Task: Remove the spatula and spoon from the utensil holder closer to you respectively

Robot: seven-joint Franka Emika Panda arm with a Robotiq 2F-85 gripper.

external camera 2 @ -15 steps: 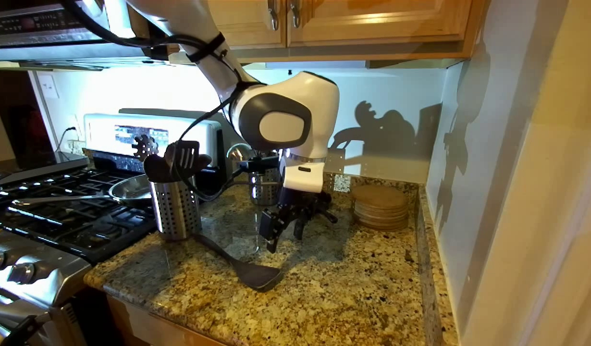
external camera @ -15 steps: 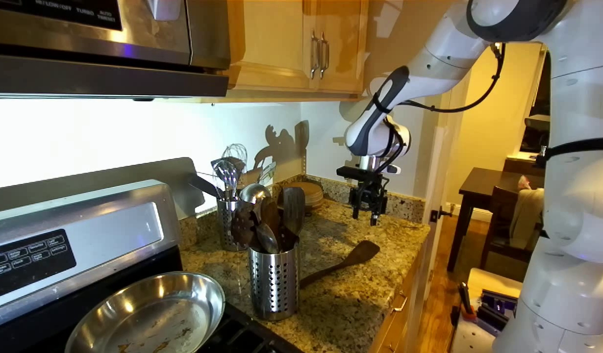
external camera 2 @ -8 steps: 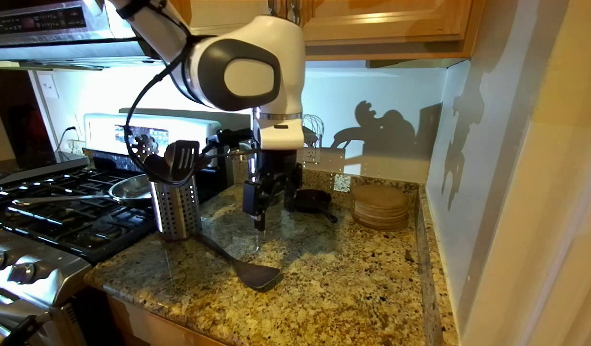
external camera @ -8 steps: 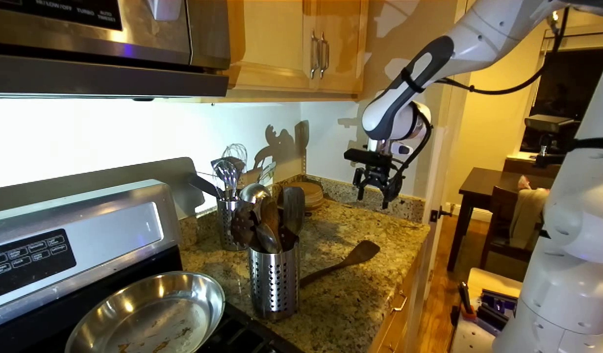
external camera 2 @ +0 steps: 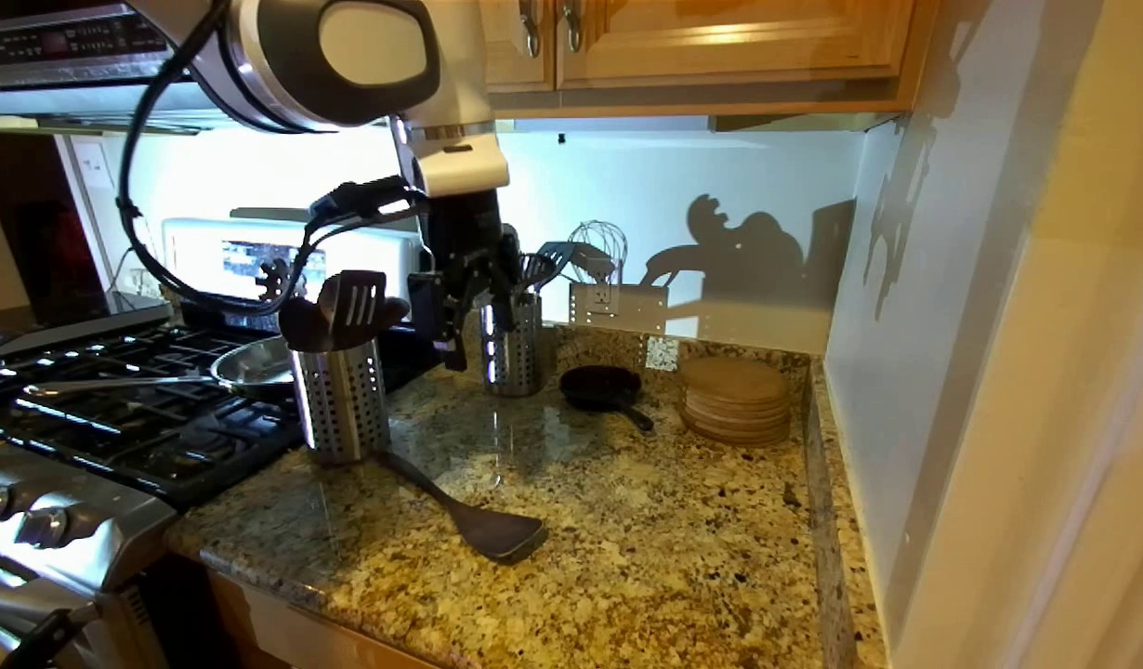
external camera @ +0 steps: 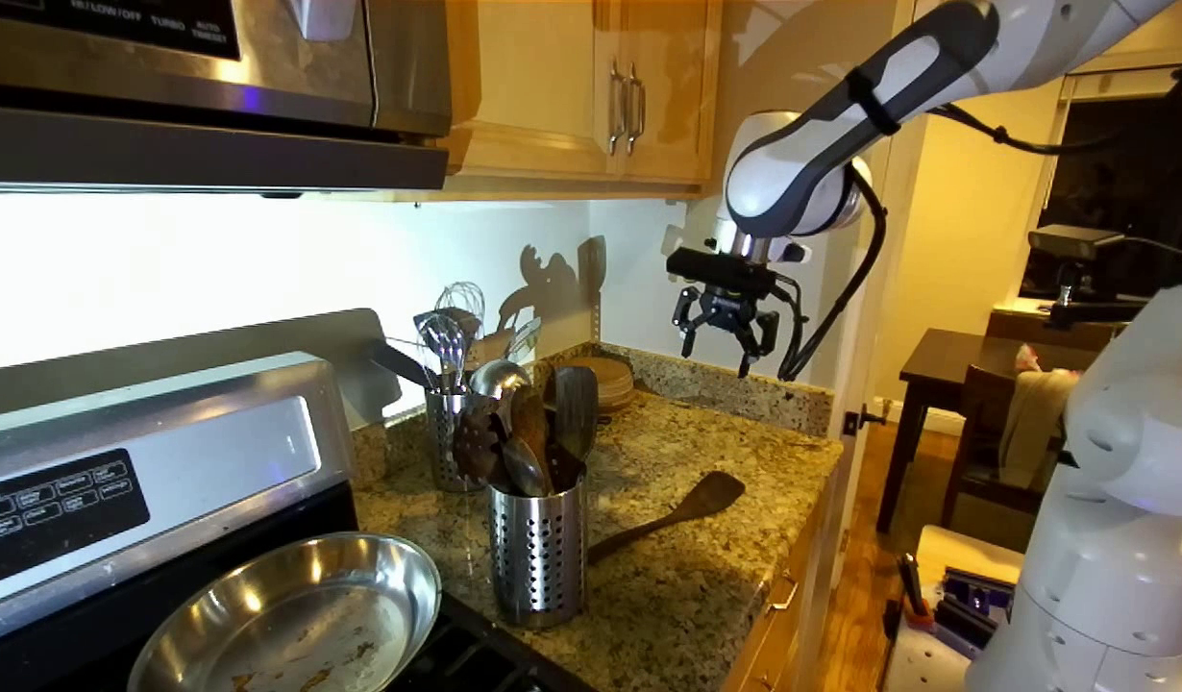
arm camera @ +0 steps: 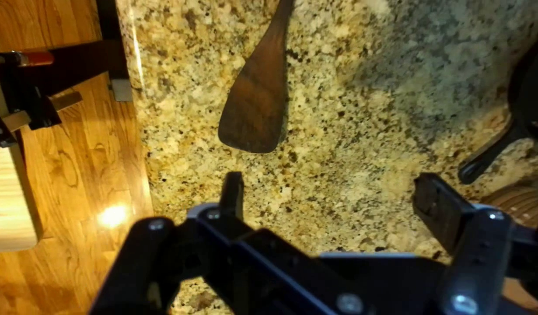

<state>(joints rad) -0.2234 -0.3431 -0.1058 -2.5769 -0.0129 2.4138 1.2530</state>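
Risen over past second: Robotiq gripper (external camera: 716, 358), fingers (arm camera: 232, 192) wide apart, nothing between. Dark wooden spatula (external camera 2: 488, 530) lies out on granite countertop (external camera 2: 683, 557), handle end just beside perforated steel utensil holder (external camera: 538, 557). Likely light, stiff, smooth; best gripped across narrow neck behind blade.

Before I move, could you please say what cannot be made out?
Dark brown wooden spatula: handle cut off by wrist view's top edge.
Nearer perforated silver metal cylinder: wall hides lower ends of dark long-handled utensils, both exterior views.
Round steel pan: rim cut off by an exterior view's bottom edge.
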